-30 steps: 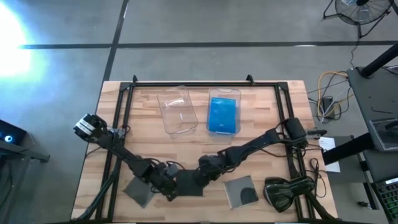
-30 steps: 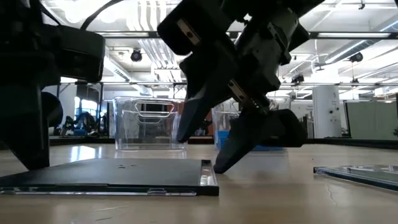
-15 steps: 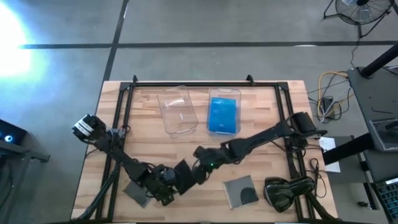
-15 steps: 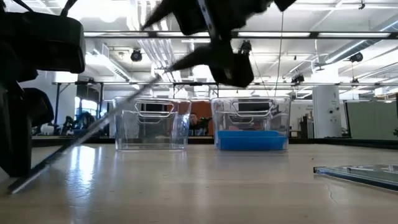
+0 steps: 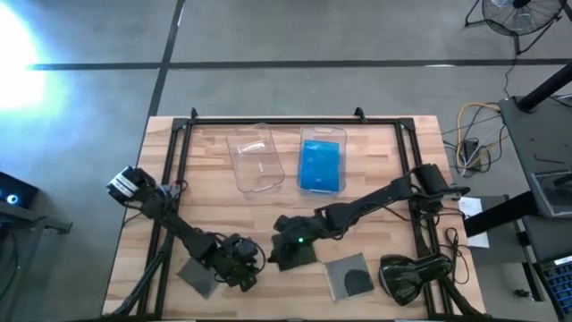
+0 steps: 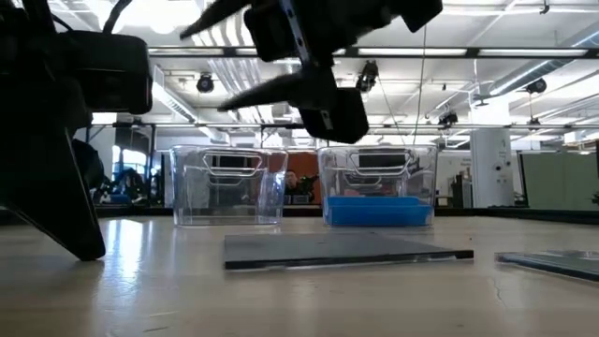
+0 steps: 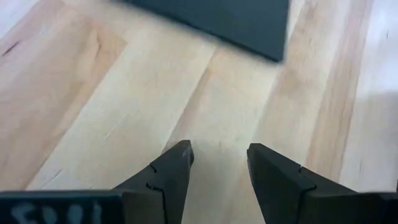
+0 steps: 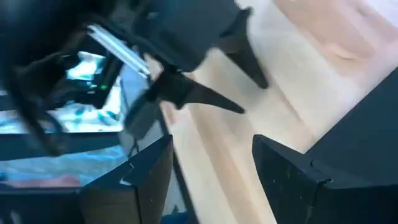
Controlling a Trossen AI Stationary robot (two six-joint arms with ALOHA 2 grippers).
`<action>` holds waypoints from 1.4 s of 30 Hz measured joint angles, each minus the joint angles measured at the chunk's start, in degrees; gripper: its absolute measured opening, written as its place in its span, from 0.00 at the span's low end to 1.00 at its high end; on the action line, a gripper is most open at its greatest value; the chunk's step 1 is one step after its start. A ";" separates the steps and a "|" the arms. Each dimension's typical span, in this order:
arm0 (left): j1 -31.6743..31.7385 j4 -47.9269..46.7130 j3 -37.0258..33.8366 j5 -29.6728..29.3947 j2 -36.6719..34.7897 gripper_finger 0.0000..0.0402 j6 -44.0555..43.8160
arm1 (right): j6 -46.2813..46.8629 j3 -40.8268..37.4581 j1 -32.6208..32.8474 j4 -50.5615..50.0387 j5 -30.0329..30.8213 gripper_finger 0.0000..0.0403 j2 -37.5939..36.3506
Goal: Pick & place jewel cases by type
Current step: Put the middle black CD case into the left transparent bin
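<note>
A dark jewel case (image 5: 298, 254) lies flat on the bench (image 5: 375, 179), near its front edge — the right claw (image 5: 279, 246) hangs well above its left end, fingers spread and empty. The left claw (image 5: 253, 266) sits close by to the left, also open with nothing between its fingers. Two more dark cases (image 5: 346, 275) (image 5: 200, 275) lie to either side, and blue cases (image 5: 321, 167) cover the bottom of one clear bin (image 5: 323, 134) at the back.

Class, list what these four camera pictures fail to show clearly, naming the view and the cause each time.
- Number of blue cases in the right bin: high view, stacked into one blue mass.
- Dark case under the right end effector: high view, partly covered by it.
- Dark case: left wrist view, cut off by the edge.
- Left end effector: right wrist view, blurred.
</note>
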 joint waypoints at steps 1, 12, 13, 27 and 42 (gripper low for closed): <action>0.00 0.02 0.04 -0.09 0.02 0.37 -0.01 | -0.05 0.29 -0.01 -1.50 0.05 0.53 -0.01; 0.70 -1.08 2.61 -4.64 -0.07 0.37 -2.03 | -2.64 -0.32 -0.18 -42.67 13.38 0.53 -3.67; 1.13 -1.27 3.03 -6.36 -0.13 0.37 -1.78 | -1.36 -0.91 -0.12 -42.41 13.56 0.53 -3.72; 8.65 -0.05 3.61 0.36 1.58 0.37 4.32 | 6.53 -12.50 -0.37 -24.87 5.23 0.53 -3.51; 7.79 1.19 2.63 9.20 5.25 0.37 4.43 | -0.59 -7.54 -0.70 -17.82 -4.28 0.53 -4.14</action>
